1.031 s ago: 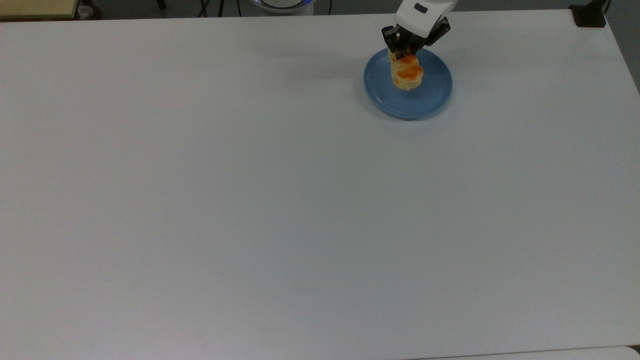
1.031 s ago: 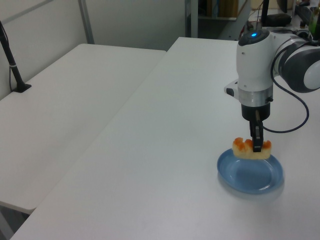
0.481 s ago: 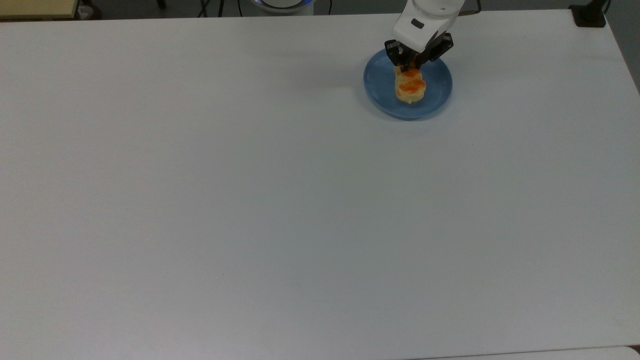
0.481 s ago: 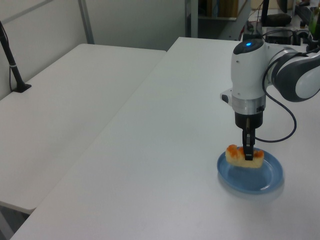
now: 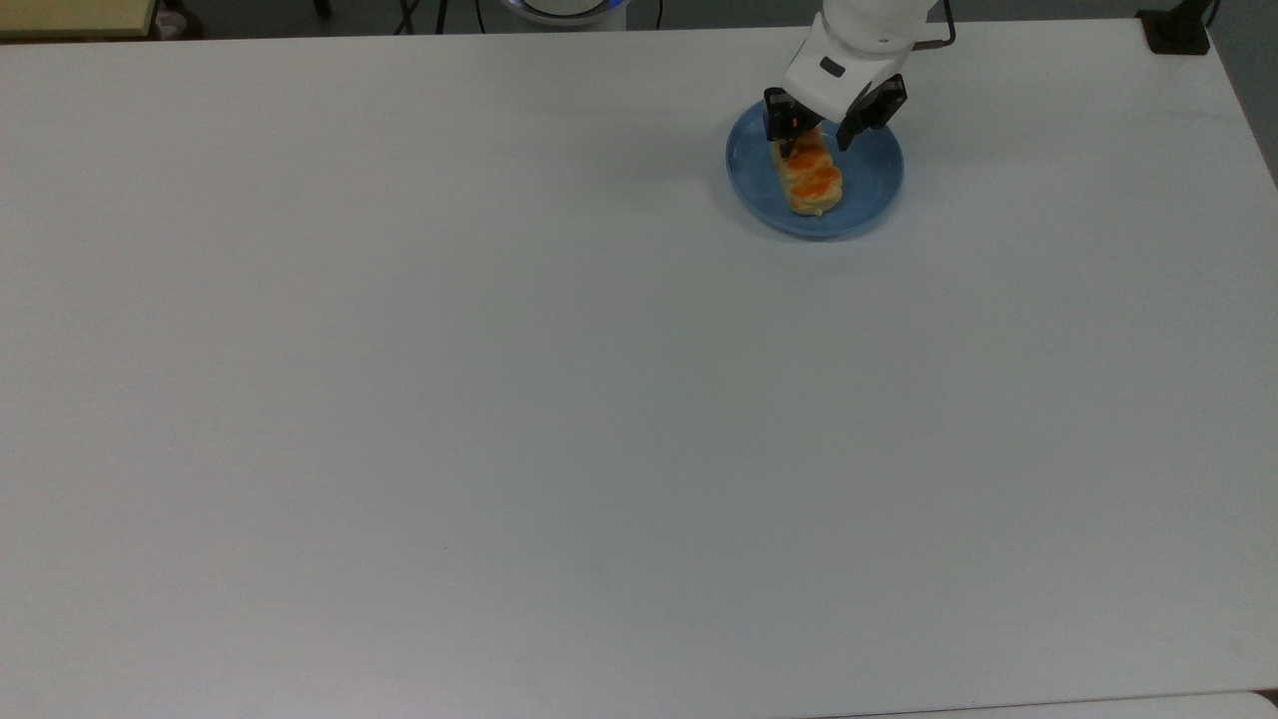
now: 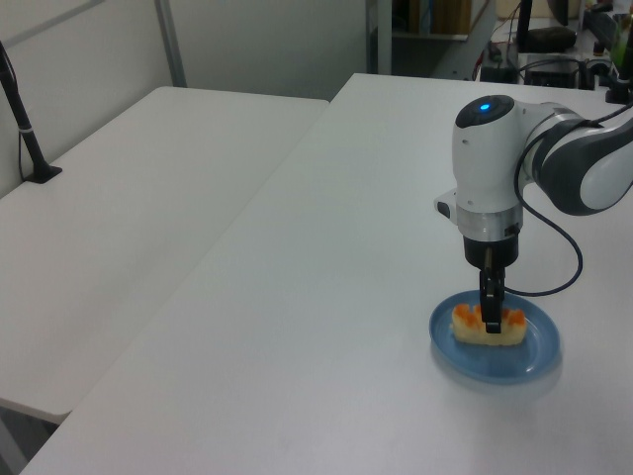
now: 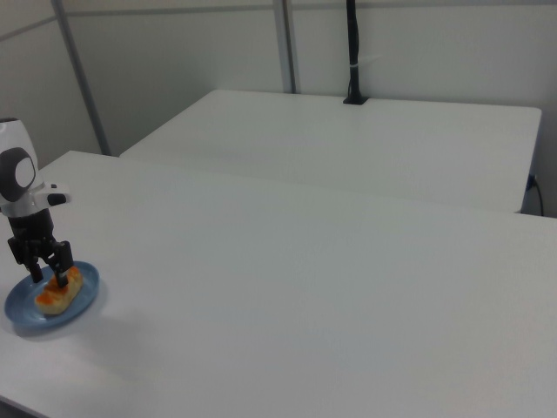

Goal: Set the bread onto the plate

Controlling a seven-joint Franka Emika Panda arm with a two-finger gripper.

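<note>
The pale-yellow bread [image 5: 811, 182] with orange-brown glazed lumps lies flat on the round light-blue plate [image 5: 871, 185], near the table's far edge in the top view. My gripper [image 5: 816, 128] stands upright over the bread's far end, open, with a finger on each side of it. In the left view the bread [image 6: 467, 326] rests inside the plate [image 6: 539, 352] and the gripper [image 6: 490, 315] reaches down to it. In the right view the bread [image 7: 52, 297] lies on the plate [image 7: 19, 317] under the spread gripper [image 7: 50, 271].
The white table [image 5: 499, 399] stretches wide toward the top view's left and bottom. A black clamp [image 5: 1176, 30] sits at its far right corner. A second white table [image 6: 129, 188] with a black post [image 6: 25, 129] stands alongside. A cable [image 6: 564, 257] hangs from the arm.
The gripper came down with the bread from above the plate, laid it flat on the plate, and its fingers have spread apart off the bread.
</note>
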